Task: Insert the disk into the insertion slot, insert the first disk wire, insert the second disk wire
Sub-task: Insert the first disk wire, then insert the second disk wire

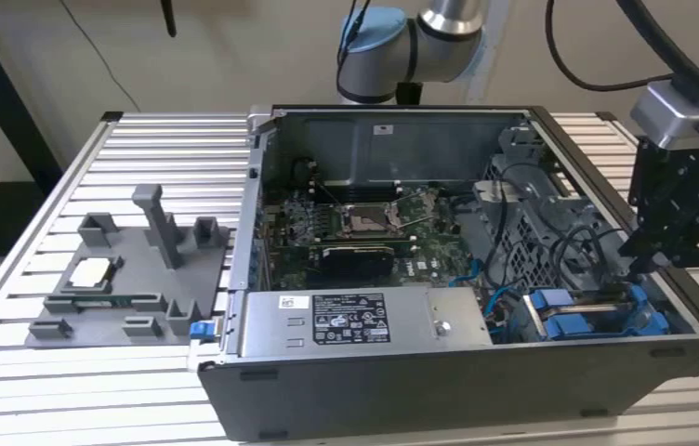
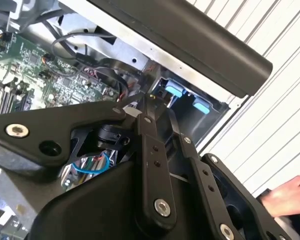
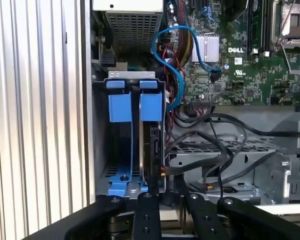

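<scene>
**Gripper (image 2: 143, 105) at the insertion slot (image 3: 101, 145), disk (image 3: 156, 155) on edge inside**

Second wrist view: meets first the gripper, black links hard against the lens, tips reaching toward two blue plastic pieces (image 2: 172, 91) inside the computer case (image 2: 200, 40). Catches also a hand (image 2: 290, 196) resting on the slatted table (image 2: 277, 90), apart from the case.

First wrist view: looks down into the insertion slot. Finds the disk standing on edge inside it, dark rim upward, blue tab at the far end, beside a second blue piece (image 3: 121, 107). Shows the fingers (image 3: 148, 207) set narrow, one on each side of a black wire's end beside the disk; reads as a grip on it. Leaves a blue wire (image 3: 180, 85) hanging just beside the tabs and black wires (image 3: 225, 122) lying loose over the metal cage (image 3: 270, 175); cannot tell plugged from unplugged.

Exterior view: places the gripper (image 1: 639, 262) at the exterior view's right, slanting down over the case wall onto the insertion slot (image 1: 598, 321). Counts, within the computer case (image 1: 449, 409), a motherboard (image 1: 349, 232), a grey box with a white sticker (image 1: 455, 321) and the slot. Sets a grey fixture (image 1: 138, 307) on the slatted table at the exterior view's left, carrying one small pale part (image 1: 89, 271).

Judged as a wire step: disk already in the slot, wires apparently not yet in. Calls for lining up the wire's plug with the disk's connector and a straight push in, with no snagging of the loose wires.
</scene>
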`<state>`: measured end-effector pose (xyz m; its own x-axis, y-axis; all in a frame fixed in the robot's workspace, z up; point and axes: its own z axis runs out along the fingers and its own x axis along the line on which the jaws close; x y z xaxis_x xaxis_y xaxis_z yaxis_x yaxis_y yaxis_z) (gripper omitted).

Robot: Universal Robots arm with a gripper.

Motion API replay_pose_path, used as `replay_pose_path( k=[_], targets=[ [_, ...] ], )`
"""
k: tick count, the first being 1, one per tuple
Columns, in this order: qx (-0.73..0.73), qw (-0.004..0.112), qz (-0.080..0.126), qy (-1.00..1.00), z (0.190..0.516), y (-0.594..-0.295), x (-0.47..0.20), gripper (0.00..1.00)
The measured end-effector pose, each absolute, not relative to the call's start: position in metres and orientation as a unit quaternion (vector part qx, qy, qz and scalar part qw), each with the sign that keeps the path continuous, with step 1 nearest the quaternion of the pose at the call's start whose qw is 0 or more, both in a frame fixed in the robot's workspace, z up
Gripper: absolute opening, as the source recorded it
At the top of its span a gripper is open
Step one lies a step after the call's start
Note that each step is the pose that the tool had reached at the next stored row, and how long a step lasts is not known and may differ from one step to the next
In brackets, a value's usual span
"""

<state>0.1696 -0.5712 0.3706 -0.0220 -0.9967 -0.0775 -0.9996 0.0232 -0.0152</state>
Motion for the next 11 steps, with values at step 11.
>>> replay_pose_path(
  k=[11],
  targets=[
    [-0.697,0.044,0.014,0.716,0.382,-0.565,0.170,0.27]
  ],
)
